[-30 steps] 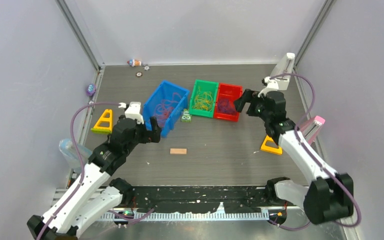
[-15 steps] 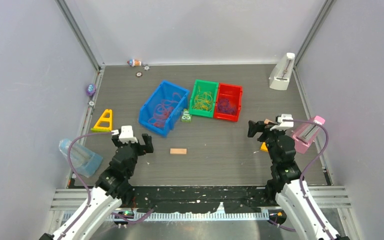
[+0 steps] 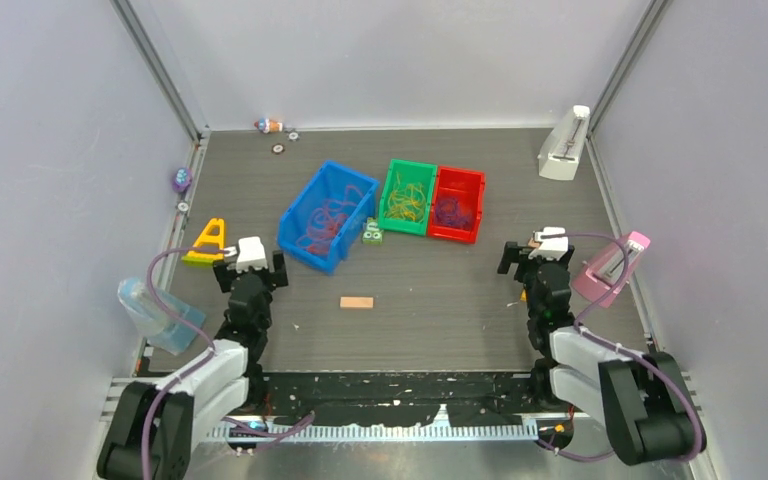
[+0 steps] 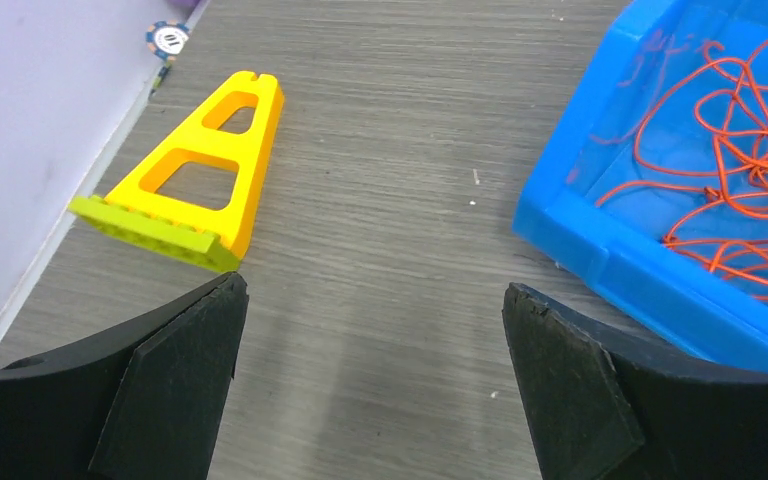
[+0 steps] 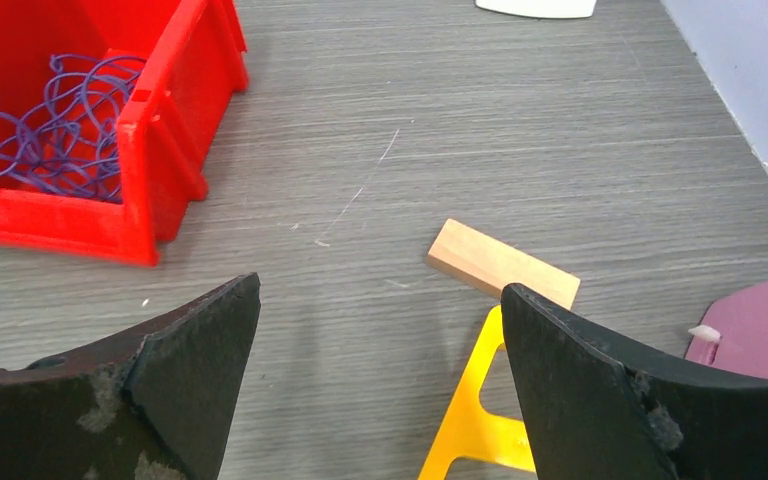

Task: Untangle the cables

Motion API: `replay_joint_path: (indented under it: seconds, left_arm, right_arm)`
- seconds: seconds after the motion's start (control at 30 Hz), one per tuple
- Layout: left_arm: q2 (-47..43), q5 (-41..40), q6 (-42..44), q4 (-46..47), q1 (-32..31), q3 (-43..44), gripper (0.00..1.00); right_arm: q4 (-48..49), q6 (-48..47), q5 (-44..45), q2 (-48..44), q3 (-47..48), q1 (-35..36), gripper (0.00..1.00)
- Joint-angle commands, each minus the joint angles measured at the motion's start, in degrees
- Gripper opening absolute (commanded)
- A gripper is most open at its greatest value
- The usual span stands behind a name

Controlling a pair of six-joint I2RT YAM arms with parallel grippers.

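Note:
The cables lie sorted in three bins: orange-red cables [image 3: 320, 222] in the blue bin [image 3: 294, 210], yellow cables [image 3: 406, 200] in the green bin [image 3: 392, 172], purple cables [image 3: 452, 210] in the red bin [image 3: 475, 200]. The orange-red cables [image 4: 735, 160] also show in the left wrist view, the purple ones [image 5: 45, 135] in the right wrist view. My left gripper [image 3: 252, 270] is open and empty, low over the table, near-left of the blue bin [image 4: 650, 260]. My right gripper [image 3: 528, 262] is open and empty, near-right of the red bin [image 5: 160, 150].
A yellow triangular frame [image 3: 206, 241] lies left of my left gripper. A yellow piece [image 5: 480, 420] and a wooden block [image 5: 500, 262] lie under my right gripper. Another wooden block [image 3: 356, 302] lies mid-table. A pink object [image 3: 610, 266] and a white stand [image 3: 564, 146] sit right; a clear bag [image 3: 155, 312] left.
Both arms have drawn back from the bins toward their bases and folded low. Both grippers stay open and empty. The cables have not moved.

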Motion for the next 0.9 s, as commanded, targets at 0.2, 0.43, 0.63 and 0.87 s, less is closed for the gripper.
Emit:
replay_joint_path:
  seconds: [0.2,0.43,0.63,0.87]
  left_arm:
    - [8.4,14.9,0.1,9.2,8.5,7.7,0.96]
    - [23.7,16.2,6.4,36.1,8.5,2.8,0.95]
    - [22.9,18.8,3.5,23.5,11.5,8.8,0.95]
    - [21.8,20.2,3.4,20.5,11.7,9.3,0.99]
  right_arm:
    - [22.5,-3.8,-4.4,12.4,3.4,-5.2,0.98]
    - [22.3,-2.7,-1.3,20.1,6.6,-5.4,0.96]
    - [22.0,-2.7,-0.9,20.7,7.4,-5.4,0.95]
    - [22.3,-2.7,-0.9,20.7,7.4,-5.4,0.95]
